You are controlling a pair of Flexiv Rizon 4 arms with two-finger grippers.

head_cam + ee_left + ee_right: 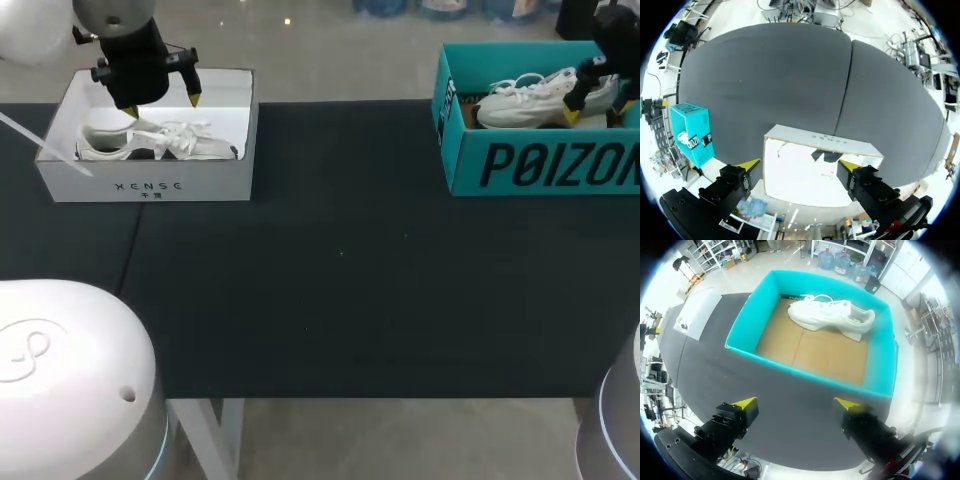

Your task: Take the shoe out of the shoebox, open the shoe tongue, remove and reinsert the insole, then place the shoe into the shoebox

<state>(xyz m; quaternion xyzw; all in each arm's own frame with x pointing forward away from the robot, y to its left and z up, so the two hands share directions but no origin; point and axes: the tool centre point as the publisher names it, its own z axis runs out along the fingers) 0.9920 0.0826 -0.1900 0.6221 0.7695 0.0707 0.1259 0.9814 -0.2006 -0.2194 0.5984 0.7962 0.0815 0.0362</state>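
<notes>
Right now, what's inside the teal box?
One white shoe lies in the teal box, near one wall, on its bare floor. The insole and whatever is under the shoe are hidden.

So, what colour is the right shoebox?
Teal cardboard shoebox, brown inside; the right wrist view shows it best.

White shoebox (100,185), dark lettering on its front; pale shoe (200,148) inside. Teal shoebox (740,325), black lettering, brown cardboard floor; white sneaker (830,315) inside. Table (340,290) dark grey. Left gripper (800,164) and right gripper (795,403) black with yellow tips.
</notes>
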